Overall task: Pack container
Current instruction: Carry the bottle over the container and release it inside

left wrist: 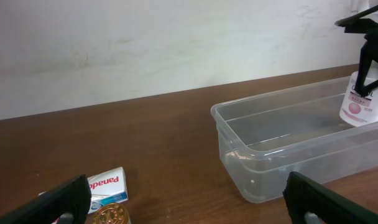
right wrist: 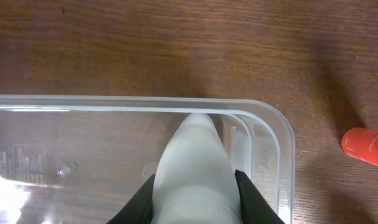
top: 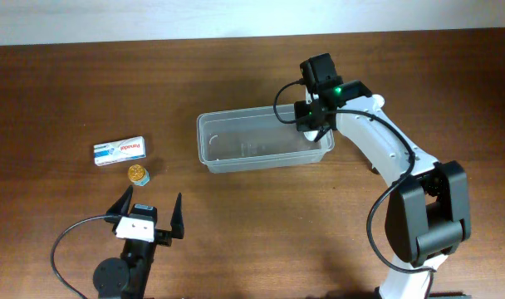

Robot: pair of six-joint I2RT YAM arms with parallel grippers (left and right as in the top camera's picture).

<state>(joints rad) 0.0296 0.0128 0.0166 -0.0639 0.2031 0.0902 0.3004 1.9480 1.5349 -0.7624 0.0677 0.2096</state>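
Observation:
The container (top: 204,143) is a clear plastic tub lying mid-table, also seen in the left wrist view (left wrist: 239,155) and the right wrist view (right wrist: 282,134). My right gripper (top: 316,123) hangs over its right end, shut on a white bottle (right wrist: 195,162) with a pink label (left wrist: 362,106). The bottle points down inside the tub near the right wall, with black fingers (right wrist: 142,196) pressed on both its sides. My left gripper (top: 150,206) rests near the front left of the table, open and with nothing in it (left wrist: 189,202).
A white Panadol box (top: 120,150) (left wrist: 105,185) lies left of the tub. A small gold-capped jar (top: 138,174) (left wrist: 111,216) stands just in front of it, close to my left fingers. An orange-red object (right wrist: 366,146) lies on the wood right of the tub.

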